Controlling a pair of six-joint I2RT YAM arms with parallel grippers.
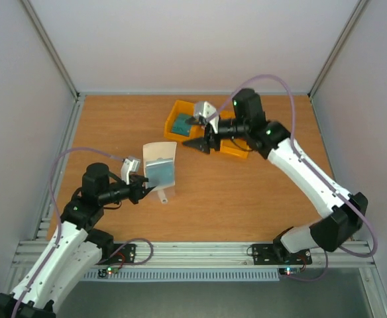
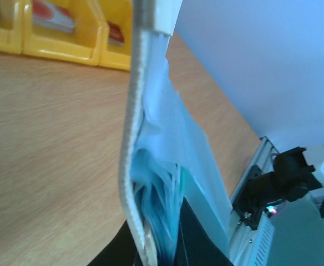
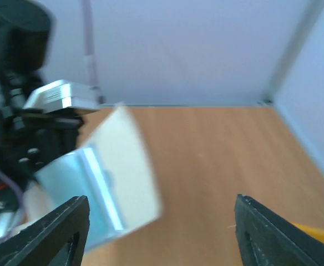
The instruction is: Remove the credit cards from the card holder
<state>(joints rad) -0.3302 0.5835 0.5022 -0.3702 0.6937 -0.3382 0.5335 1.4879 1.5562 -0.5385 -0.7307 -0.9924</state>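
My left gripper (image 1: pixel 142 187) is shut on the lower edge of the card holder (image 1: pixel 160 165) and holds it open above the table. In the left wrist view the holder's cream outside (image 2: pixel 130 160) and translucent blue inside show, with a teal card edge (image 2: pixel 181 180) still between the sleeves by my left gripper (image 2: pixel 162 256). My right gripper (image 1: pixel 199 132) is open and empty, beside the yellow tray and facing the holder (image 3: pixel 115 172). Its jaws stand wide apart in the right wrist view (image 3: pixel 162 235). A teal card (image 1: pixel 180 122) lies in the tray. A red-and-white card (image 2: pixel 51 15) and a dark red card (image 2: pixel 116 34) lie there too.
The yellow three-compartment tray (image 1: pixel 175 107) stands at the back middle of the wooden table, under the right arm. Grey walls close in the left, back and right sides. A metal rail (image 1: pixel 200 252) runs along the near edge.
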